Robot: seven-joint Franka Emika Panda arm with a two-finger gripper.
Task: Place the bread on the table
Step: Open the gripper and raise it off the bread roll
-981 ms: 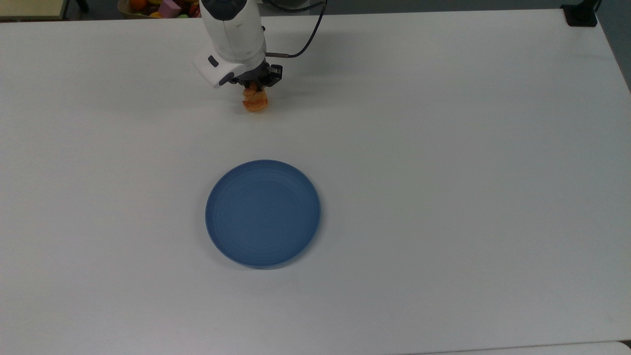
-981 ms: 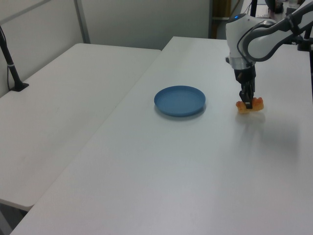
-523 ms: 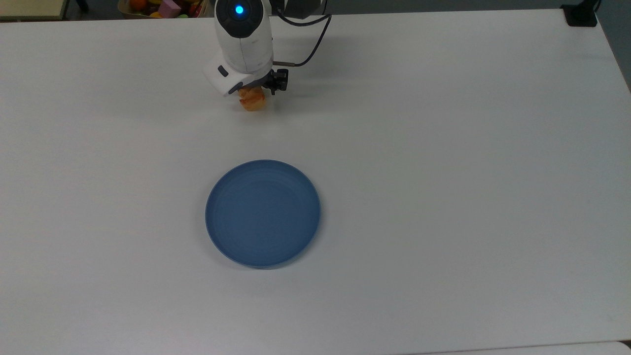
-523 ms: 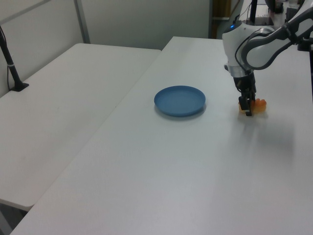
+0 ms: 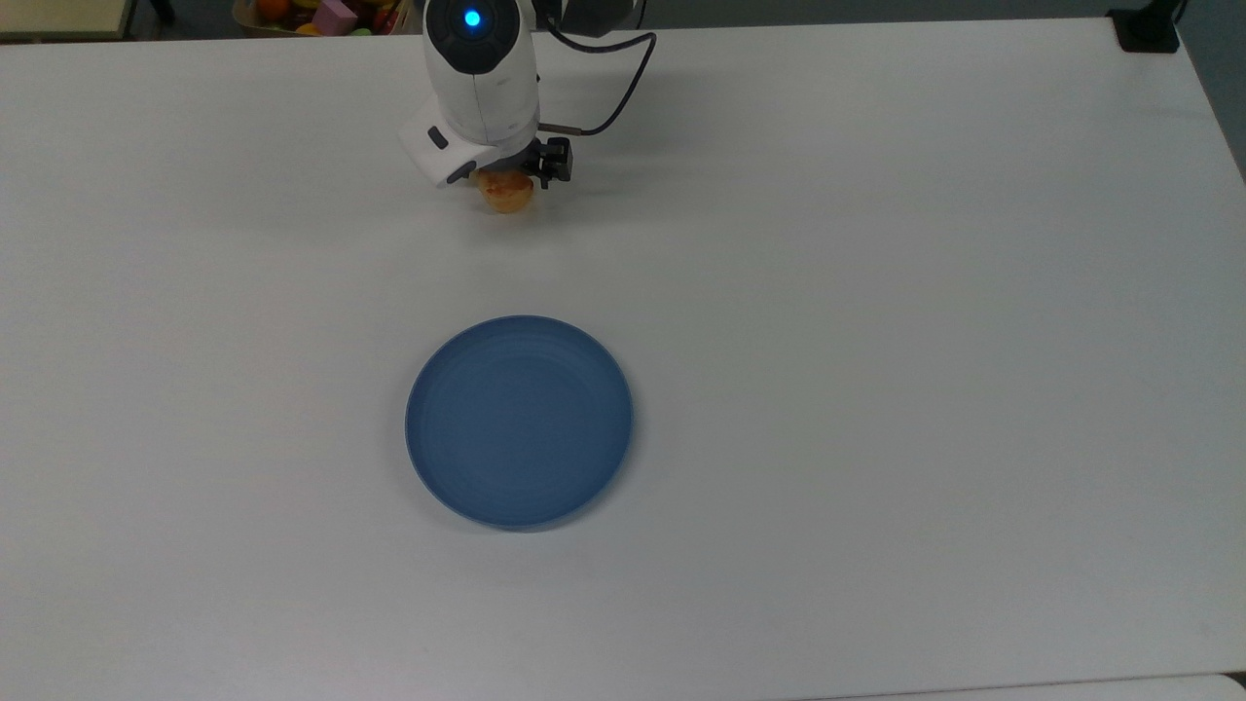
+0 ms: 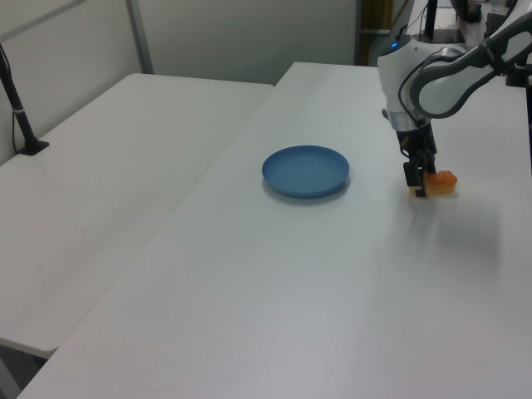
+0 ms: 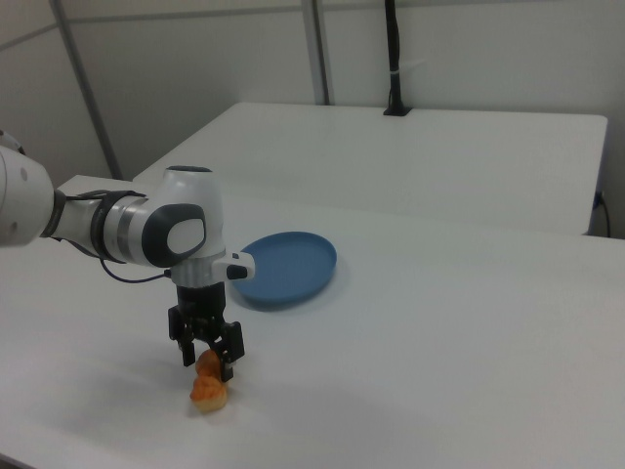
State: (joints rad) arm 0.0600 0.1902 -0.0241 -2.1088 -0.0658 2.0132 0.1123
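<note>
In the right view, the bread (image 7: 208, 391) lies on the white table (image 7: 439, 362) at the left, and the gripper (image 7: 206, 362) stands over it with its fingers spread apart, no longer clamping it. To the right, well apart, sits the blue plate (image 7: 283, 266).

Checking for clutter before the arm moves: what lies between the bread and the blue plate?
Nothing: in the top view, bare table runs from the bread to the blue plate. The right view agrees.
</note>
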